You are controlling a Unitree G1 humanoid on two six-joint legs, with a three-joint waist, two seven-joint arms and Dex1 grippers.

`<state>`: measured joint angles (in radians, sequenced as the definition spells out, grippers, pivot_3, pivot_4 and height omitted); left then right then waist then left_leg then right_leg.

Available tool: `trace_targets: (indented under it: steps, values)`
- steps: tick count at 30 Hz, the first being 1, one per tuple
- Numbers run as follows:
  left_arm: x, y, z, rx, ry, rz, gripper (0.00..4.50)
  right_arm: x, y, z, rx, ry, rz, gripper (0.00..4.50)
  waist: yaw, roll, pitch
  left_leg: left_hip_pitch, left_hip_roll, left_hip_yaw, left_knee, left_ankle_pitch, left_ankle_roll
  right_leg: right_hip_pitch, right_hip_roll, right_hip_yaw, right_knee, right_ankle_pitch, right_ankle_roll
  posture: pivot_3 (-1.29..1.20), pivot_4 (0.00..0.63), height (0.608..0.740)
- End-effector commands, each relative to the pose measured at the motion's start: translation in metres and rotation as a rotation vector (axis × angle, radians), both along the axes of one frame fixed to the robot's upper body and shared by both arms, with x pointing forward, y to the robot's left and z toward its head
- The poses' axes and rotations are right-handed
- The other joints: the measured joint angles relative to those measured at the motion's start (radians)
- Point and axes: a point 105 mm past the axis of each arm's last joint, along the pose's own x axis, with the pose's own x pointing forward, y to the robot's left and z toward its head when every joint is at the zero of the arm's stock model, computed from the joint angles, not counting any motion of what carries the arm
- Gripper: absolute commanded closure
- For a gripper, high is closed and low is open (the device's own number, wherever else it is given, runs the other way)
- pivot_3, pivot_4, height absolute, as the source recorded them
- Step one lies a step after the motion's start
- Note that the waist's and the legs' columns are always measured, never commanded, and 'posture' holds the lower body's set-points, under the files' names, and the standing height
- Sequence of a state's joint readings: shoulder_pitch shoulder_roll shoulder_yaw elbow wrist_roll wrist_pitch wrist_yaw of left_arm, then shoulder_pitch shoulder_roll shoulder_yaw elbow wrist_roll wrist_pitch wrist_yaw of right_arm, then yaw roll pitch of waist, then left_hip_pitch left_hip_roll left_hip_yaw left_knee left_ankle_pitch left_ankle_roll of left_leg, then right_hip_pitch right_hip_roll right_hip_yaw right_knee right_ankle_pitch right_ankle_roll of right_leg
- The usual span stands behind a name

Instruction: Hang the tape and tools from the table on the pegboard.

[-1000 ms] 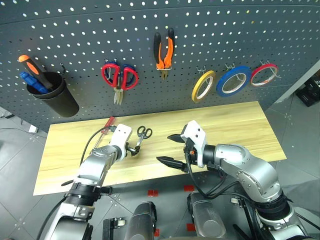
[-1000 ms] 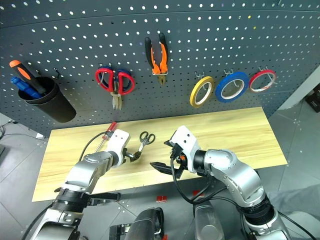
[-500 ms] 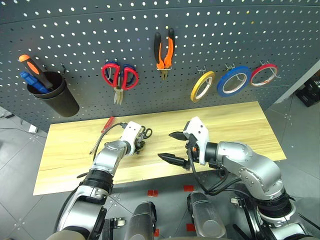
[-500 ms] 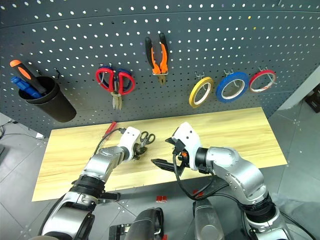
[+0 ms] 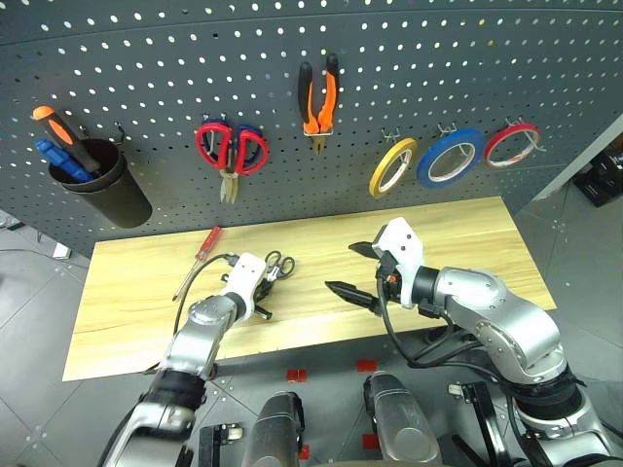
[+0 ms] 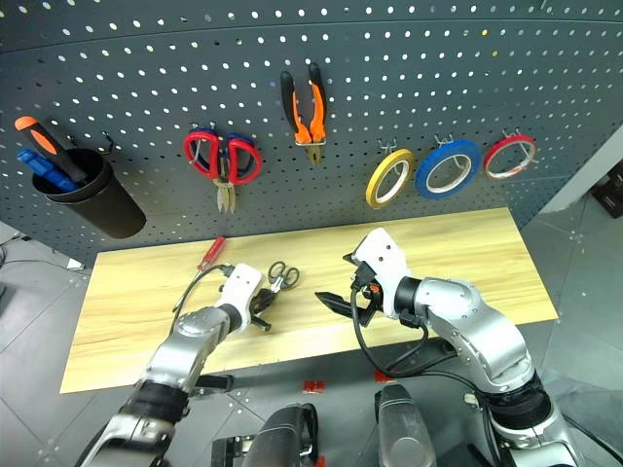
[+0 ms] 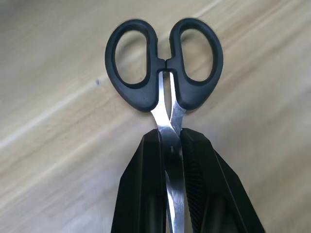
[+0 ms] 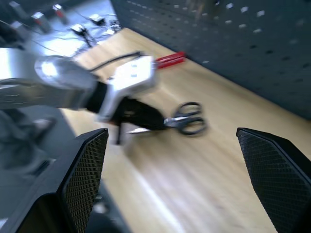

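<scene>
Over the last second the left gripper (image 7: 170, 145) went from wide open above the table (image 5: 467, 233) to clamped on the blades of the small scissors (image 5: 276, 265), whose black handle loops point away from it toward twelve o'clock. The scissors lie at the table's left-centre. The grasp looks complete, so the lift toward the pegboard (image 5: 409, 68) is probably the next step.

The red-handled screwdriver (image 5: 206, 243) lies at about eleven o'clock from the scissors, near the table's back edge and apart from the gripper; it is not yet hung. On the board, from left to right, are a black cup of screwdrivers (image 5: 97, 190), the red-handled scissors (image 5: 232, 151), the pliers (image 5: 319, 97), the yellow roll (image 5: 393, 167), the blue tape (image 5: 454, 158) and the red roll (image 5: 512, 144), all already on hooks. That leaves two tools to hang.

The right gripper (image 5: 362, 270) has drifted slightly to the right and hovers with its fingers spread wide and nothing between them, at about three o'clock from the scissors and well apart from them.

The straight path up from the scissors leads toward the red-handled scissors and pliers, so a free hook between or beside them would need care. The table's front edge lies close behind the left gripper, at six o'clock, while the wood to its right is bare.
</scene>
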<state>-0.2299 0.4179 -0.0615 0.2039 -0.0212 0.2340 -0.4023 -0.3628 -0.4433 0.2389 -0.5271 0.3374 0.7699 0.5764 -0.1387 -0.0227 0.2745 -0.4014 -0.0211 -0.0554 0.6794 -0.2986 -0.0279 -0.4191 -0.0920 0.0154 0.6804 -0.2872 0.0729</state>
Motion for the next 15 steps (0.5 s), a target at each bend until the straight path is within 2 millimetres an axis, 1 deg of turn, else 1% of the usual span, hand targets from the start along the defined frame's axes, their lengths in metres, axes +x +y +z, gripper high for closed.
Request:
trace_targets:
  steps: [1,3,5,6,8,12,15]
  values:
    - [-0.008,-0.002,0.082,-0.024,-0.380,0.002,4.30,-0.010,0.006,0.027,0.024,-0.208,0.043,0.00,0.001,0.000,0.000,0.000,0.000,0.000,0.000,0.000,0.000,0.000,0.000,0.000,0.000,0.000,0.000,-0.23,0.290,0.740]
    - [-0.021,-0.006,0.100,-0.007,-0.471,-0.003,4.30,-0.011,0.006,0.030,0.038,-0.245,0.051,0.00,0.003,0.000,0.000,0.000,0.000,0.000,0.000,0.000,0.000,0.001,-0.001,0.000,0.000,0.000,0.000,-0.22,0.284,0.740]
    - [-0.033,-0.010,0.115,0.000,-0.547,-0.001,4.30,-0.010,0.007,0.033,0.081,-0.238,0.044,0.00,0.002,0.000,0.000,0.000,-0.001,0.000,0.000,0.000,0.000,0.002,-0.001,0.000,-0.001,0.000,0.000,-0.21,0.276,0.740]
    - [-0.042,-0.010,0.126,-0.017,-0.598,0.018,4.30,-0.012,0.010,0.035,0.109,-0.220,0.068,0.00,0.002,0.000,0.000,0.001,-0.001,0.000,0.000,0.000,0.000,0.002,-0.001,0.000,-0.001,0.000,0.000,-0.20,0.273,0.740]
    - [-0.055,-0.010,0.140,-0.013,-0.660,0.042,4.30,-0.010,0.012,0.043,0.130,-0.254,0.078,0.00,0.001,0.000,0.000,0.001,-0.001,0.001,0.000,0.000,0.001,0.002,0.000,0.000,-0.001,0.000,0.000,-0.19,0.265,0.740]
    - [-0.068,-0.012,0.160,-0.006,-0.742,0.067,4.30,-0.006,0.011,0.047,0.141,-0.283,0.093,0.00,0.005,-0.001,0.000,0.001,0.000,0.000,0.000,0.000,0.001,0.002,0.001,0.000,0.000,0.000,0.000,-0.16,0.249,0.740]
    - [-0.072,-0.012,0.172,-0.001,-0.786,0.091,4.30,-0.003,0.013,0.048,0.147,-0.293,0.104,0.00,0.010,-0.001,-0.001,0.001,-0.001,0.000,0.000,0.000,0.001,0.002,0.001,-0.001,0.000,0.000,0.000,-0.15,0.243,0.740]
